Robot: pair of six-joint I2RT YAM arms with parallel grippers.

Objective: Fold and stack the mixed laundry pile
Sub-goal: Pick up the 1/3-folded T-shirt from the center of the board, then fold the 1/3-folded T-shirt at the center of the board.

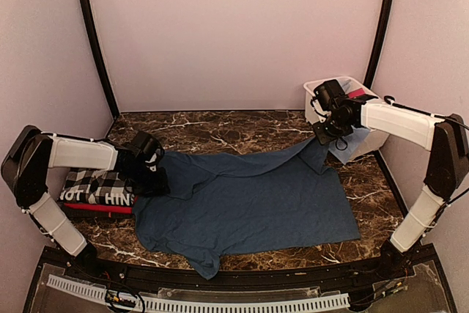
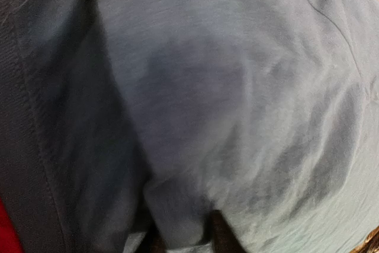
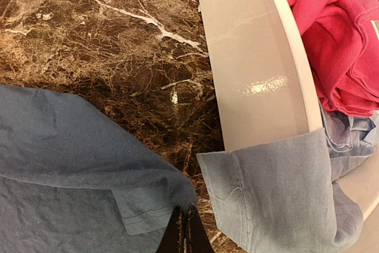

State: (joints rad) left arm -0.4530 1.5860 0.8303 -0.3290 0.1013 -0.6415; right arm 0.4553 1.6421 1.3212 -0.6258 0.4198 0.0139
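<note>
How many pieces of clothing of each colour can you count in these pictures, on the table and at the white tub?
navy blue tee, spread on the table: 1
black-and-white checked piece, folded at the left: 1
red piece under the checked one: 1
pink piece in the tub: 1
light blue piece over the tub's rim: 1
dark piece folded under the red one: 1
Total: 6

Evenly lit from overhead in the top view, with a pinkish cast on the walls (image 1: 234,27) and shallow shadows along folds of the navy blue tee (image 1: 249,203). Slightly soft, bowed at the edges. Heavily blurred and dim in the left wrist view, darkest down the left. Sharper in the right wrist view: 1 glare streak on the white tub (image 3: 260,84), crisp veins in the marble table (image 3: 89,28).
</note>
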